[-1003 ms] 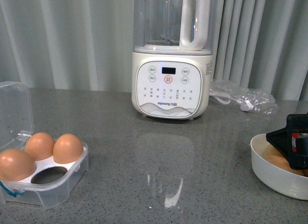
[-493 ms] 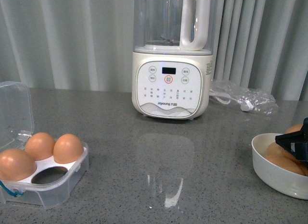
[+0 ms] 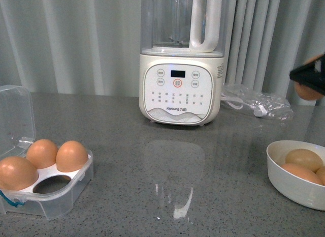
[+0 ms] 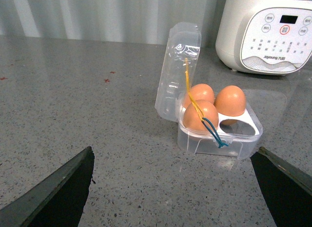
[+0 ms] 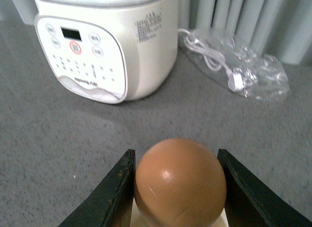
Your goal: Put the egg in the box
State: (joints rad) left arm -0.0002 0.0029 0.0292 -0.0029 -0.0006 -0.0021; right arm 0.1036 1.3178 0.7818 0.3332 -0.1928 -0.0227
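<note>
Grey speckled table (image 3: 228, 160), with a white blender with a clear jug (image 3: 180, 94) at the back. The clear plastic four-cell egg box (image 3: 61, 199) sits on the left, lid up, three eggs in and the cell nearest the robot empty. The left wrist view shows its yellow-and-teal cord whole, the front view only a teal bit. Round white bowl (image 3: 289, 183) on the right. Left hand (image 4: 173, 185) is spread wide, holding nothing. The right wrist view shows the right hand (image 5: 175, 161) clamped on the orange-brown egg (image 5: 180, 183). Half a second ago it was down at the bowl, now it's up above it.

You can read one brand, "Joyoung", low on the front of the blender (image 3: 180, 89); its button labels are too small.
</note>
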